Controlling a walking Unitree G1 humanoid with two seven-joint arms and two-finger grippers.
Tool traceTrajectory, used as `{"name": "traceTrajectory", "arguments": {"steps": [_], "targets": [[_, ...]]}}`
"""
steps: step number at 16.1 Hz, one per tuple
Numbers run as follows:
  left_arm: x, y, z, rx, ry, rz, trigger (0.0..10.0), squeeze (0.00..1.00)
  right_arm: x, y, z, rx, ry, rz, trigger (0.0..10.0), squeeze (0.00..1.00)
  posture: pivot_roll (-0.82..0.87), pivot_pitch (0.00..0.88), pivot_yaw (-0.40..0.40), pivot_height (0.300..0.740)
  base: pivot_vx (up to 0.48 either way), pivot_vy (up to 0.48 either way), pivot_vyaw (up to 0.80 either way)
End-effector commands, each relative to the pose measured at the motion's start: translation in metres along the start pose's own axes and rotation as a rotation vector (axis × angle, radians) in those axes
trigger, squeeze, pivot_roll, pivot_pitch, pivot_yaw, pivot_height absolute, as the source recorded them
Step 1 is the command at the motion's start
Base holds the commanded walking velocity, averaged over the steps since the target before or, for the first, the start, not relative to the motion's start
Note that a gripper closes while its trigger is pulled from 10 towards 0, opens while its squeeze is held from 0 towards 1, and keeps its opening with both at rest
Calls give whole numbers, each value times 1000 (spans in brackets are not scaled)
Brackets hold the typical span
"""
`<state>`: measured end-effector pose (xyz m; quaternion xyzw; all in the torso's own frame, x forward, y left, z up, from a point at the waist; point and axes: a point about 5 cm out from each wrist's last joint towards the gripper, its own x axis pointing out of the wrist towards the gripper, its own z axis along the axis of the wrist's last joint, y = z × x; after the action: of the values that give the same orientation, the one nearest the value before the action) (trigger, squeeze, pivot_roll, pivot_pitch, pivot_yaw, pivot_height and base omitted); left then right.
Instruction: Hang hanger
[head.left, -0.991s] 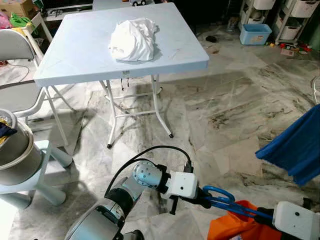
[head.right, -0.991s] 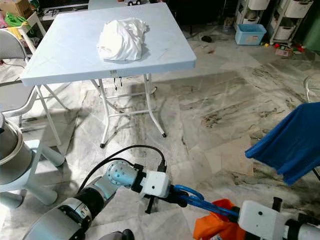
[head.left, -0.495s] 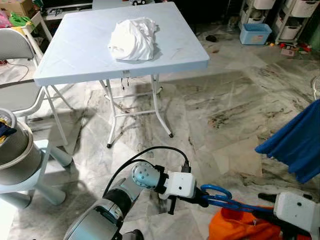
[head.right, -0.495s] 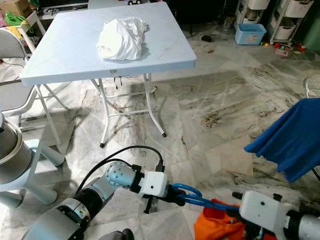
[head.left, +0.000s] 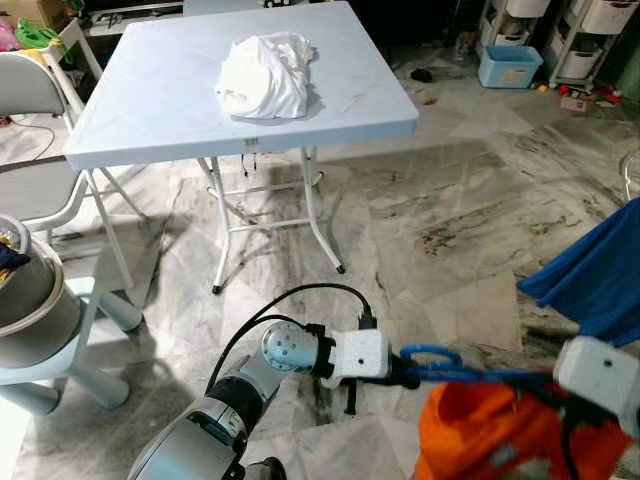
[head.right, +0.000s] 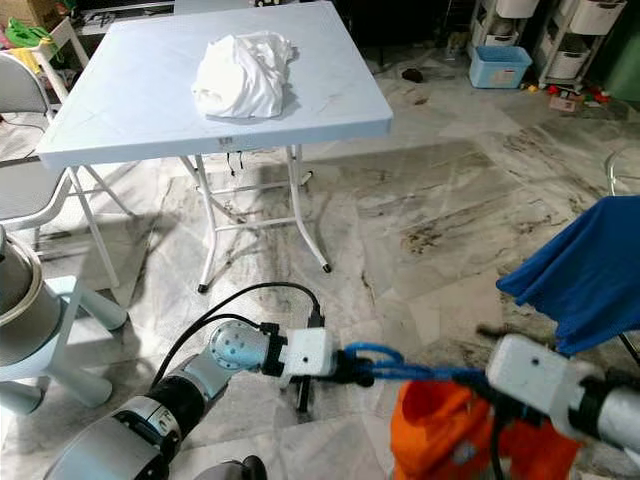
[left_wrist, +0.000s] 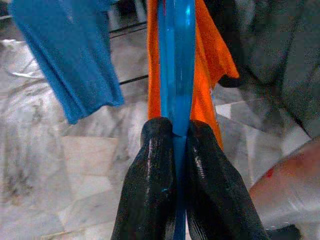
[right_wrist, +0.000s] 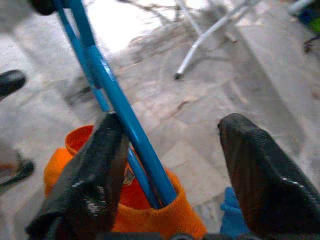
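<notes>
A blue hanger (head.left: 440, 362) lies almost level low over the marble floor, between my two arms. An orange garment (head.left: 490, 430) hangs from it. My left gripper (head.left: 405, 372) is shut on the hanger's hook end, and the left wrist view has both black fingers (left_wrist: 155, 170) pressed against the blue bar (left_wrist: 176, 65). My right gripper (right_wrist: 172, 125) is open at the garment end. The hanger's bars (right_wrist: 115, 95) run beside one of its fingers and into the orange collar (right_wrist: 135, 200). The right white wrist housing (head.left: 598, 368) sits above the garment.
A blue shirt (head.left: 590, 290) hangs at the right edge. A white folding table (head.left: 150, 110) carrying a crumpled white cloth (head.left: 265, 75) stands ahead. At the left are a grey chair (head.left: 30, 90) and a steel pot (head.left: 30, 300) on a stool. Open floor lies between.
My right arm has risen and carried the garment end up, so the hanger went from sloping down to almost level. The orange garment now hangs higher. The left gripper keeps its hold.
</notes>
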<state>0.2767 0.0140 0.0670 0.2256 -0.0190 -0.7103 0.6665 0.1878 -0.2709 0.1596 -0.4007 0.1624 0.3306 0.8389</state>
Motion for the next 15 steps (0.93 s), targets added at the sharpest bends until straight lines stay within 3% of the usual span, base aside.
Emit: {"name": "traceTrajectory", "arguments": {"steps": [1, 3, 7, 11, 15], "targets": [[-4, -10, -12, -31, 55, -37, 0, 0, -6, -20, 7, -46, -29, -143, 10000, 1000, -118, 120, -2, 740, 0, 0, 0], [-5, -13, -16, -38, 77, -32, 0, 0, -5, -27, 9, -50, -58, -230, 10000, 1000, -117, 119, -1, 740, 0, 0, 0], [-9, -3, -19, -21, 136, 77, 0, 0, 1, -11, 2, -10, -49, -182, 10000, 1000, -113, 117, 4, 740, 0, 0, 0], [-22, 15, -22, 0, 208, 228, 0, 0, 13, -7, -5, -10, -36, -202, 10000, 1000, -101, 114, 10, 740, 0, 0, 0], [-29, 17, -26, 9, 236, 257, 0, 0, 22, -4, -8, -26, -22, -179, 10000, 1000, -87, 115, 11, 740, 0, 0, 0]]}}
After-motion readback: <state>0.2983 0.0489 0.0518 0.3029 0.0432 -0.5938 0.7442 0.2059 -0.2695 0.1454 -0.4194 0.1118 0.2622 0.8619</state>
